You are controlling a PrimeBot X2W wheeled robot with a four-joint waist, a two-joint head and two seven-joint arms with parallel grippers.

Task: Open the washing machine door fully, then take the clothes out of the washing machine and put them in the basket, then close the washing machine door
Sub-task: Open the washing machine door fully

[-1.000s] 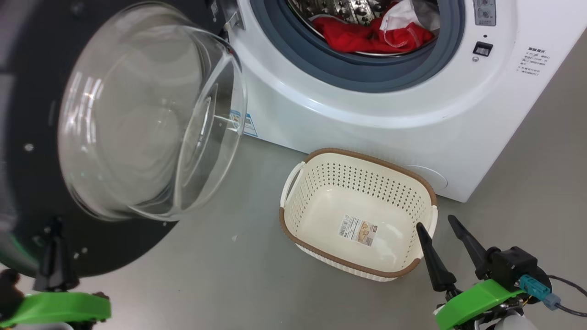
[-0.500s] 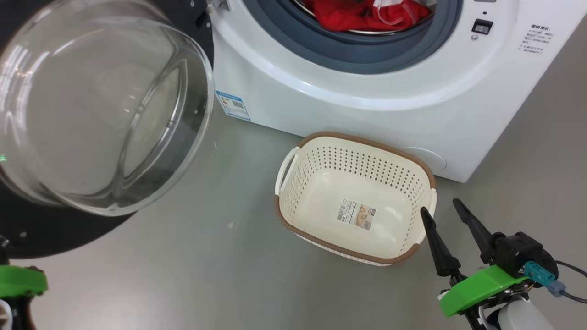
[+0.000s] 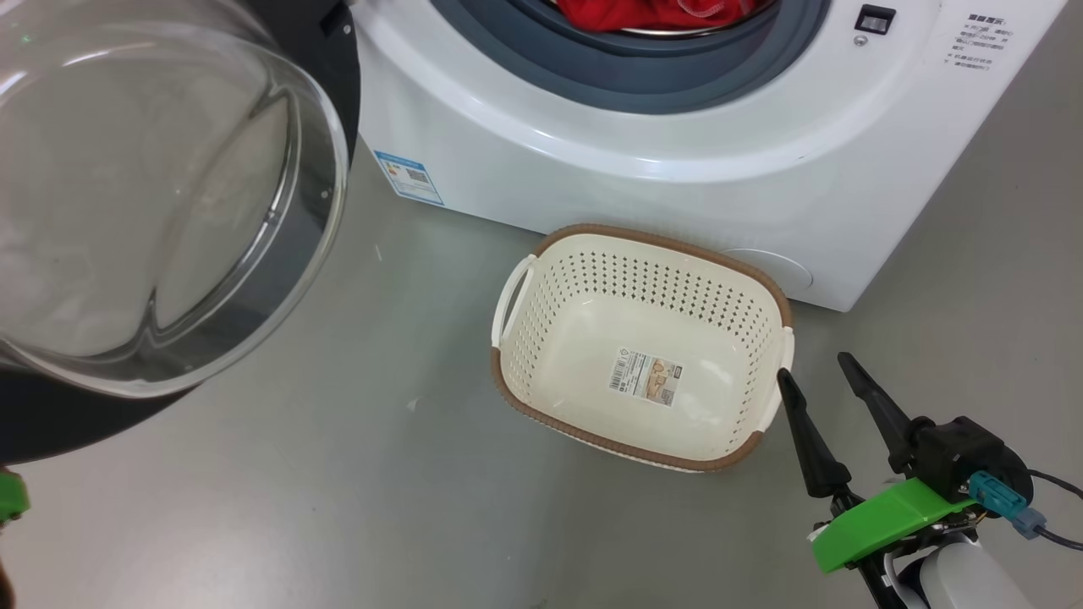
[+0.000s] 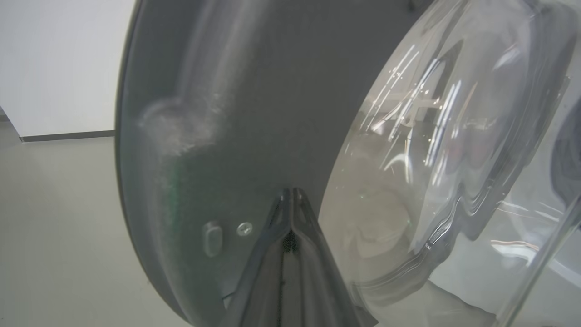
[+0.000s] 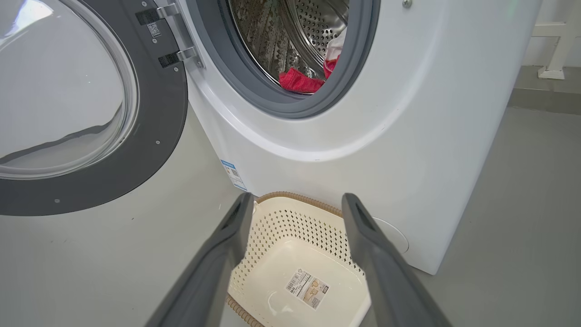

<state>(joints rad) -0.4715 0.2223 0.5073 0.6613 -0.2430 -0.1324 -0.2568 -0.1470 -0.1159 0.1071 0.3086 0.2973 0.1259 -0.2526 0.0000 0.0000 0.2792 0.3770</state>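
clothes point(image 3: 656, 12) in washing machine point(image 3: 592, 186); basket point(image 3: 643, 283) holds sticker point(image 3: 646, 378).

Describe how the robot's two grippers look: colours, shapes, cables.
Right gripper: two long black tapering fingers on a bright green mount, with a teal connector, dark cable and pale forearm. Left gripper: the same dark pointed fingers.

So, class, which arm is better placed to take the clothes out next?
Probably right. The right fingers are open and empty beside the basket, facing the clothes; the left fingers are shut at the door.
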